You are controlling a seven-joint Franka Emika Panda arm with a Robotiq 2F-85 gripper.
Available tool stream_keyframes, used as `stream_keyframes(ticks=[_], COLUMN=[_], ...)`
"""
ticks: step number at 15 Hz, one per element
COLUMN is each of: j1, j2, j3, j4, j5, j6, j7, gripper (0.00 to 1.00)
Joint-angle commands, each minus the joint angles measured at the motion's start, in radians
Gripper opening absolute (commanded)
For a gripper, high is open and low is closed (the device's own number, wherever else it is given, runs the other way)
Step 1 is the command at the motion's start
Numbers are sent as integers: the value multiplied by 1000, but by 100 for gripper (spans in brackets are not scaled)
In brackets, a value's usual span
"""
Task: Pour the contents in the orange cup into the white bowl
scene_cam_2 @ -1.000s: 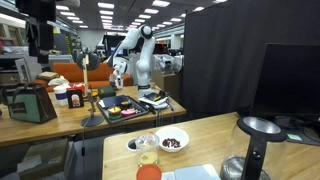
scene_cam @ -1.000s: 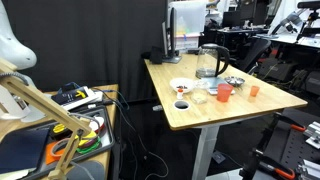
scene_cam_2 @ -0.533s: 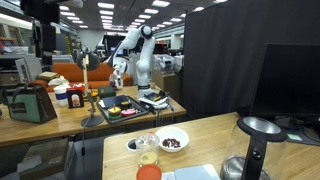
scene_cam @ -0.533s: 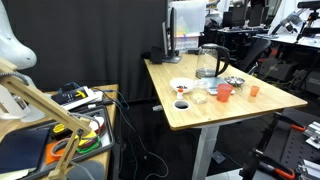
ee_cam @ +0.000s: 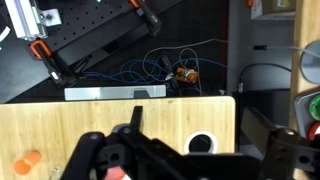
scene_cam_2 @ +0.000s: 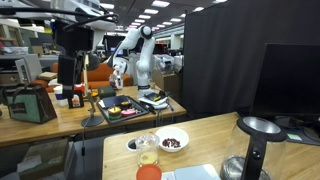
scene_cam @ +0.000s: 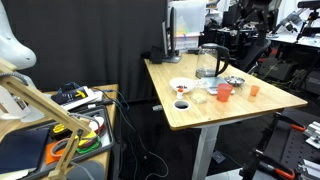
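The white bowl waits on the desk; the orange cup stands well apart from the bowl, untouched. Beyond the bowl, we see the arm newly arrived overhead, its fingers spread wide and empty. Pouring, we judge, has yet to start.

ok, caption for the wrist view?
Wrist view: open jaws above the wooden table, orange cup at lower left, cables beyond.

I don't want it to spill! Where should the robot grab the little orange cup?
Probably by its side wall, coming in level from the side. The orange cup stands upright, clear of the red cup, so a side grip leaves its top free for tipping.
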Motion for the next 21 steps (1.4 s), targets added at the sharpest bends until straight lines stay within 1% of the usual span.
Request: stream_keyframes(ticks=[1,2,6,13,15,17,18,21], j1=[-37,-57,-36,-37,-39,-53,-65,-113], j2=[-5,-7,-10,-10,25,69,104,207], j3=[-17,-30,-13,-14,-34,-56,-73,-125], j4=[-27,-45,-36,-36,-22,-11,-5,2], j5=[-16,-21,-19,-19,6,37,58,96], j6=[13,18,18,18,-4,-1,11,116], j7=[8,-3,6,6,2,19,32,68], gripper=[100,100,100,100,100,100,100,100])
